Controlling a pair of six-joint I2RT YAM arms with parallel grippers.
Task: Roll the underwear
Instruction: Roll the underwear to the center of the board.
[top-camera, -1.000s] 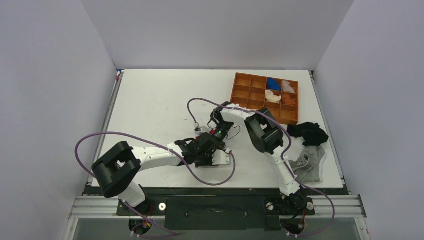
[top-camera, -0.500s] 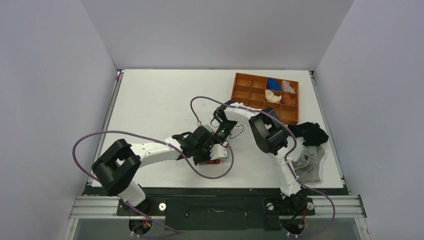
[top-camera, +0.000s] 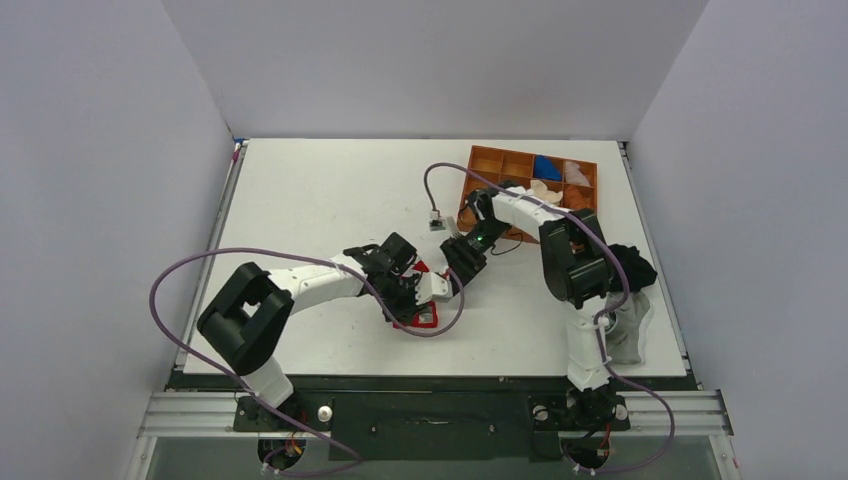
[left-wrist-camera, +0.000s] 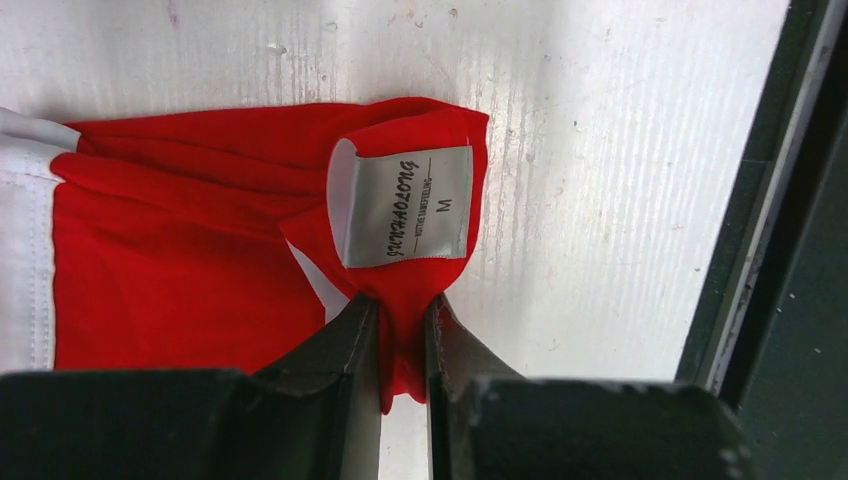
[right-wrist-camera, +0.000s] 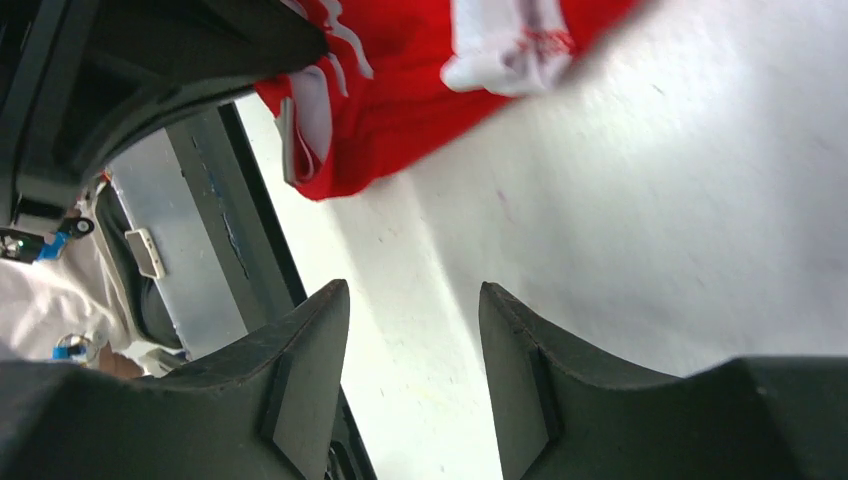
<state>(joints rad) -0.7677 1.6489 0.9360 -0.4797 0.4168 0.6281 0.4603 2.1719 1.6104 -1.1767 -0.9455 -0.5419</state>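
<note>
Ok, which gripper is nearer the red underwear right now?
Left. The left gripper is pinching a fold of the underwear just below its label, so it is touching. The right gripper is open over bare table, apart from the fabric's edge.

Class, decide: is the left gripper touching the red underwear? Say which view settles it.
Touching. The left wrist view shows the left gripper pinching a fold of the underwear between its fingers, just below the grey label.

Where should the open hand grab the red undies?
Probably the white waistband edge of the underwear, away from the label corner the left gripper pinches. It lies flat on the table, so the right gripper should come from above.
</note>
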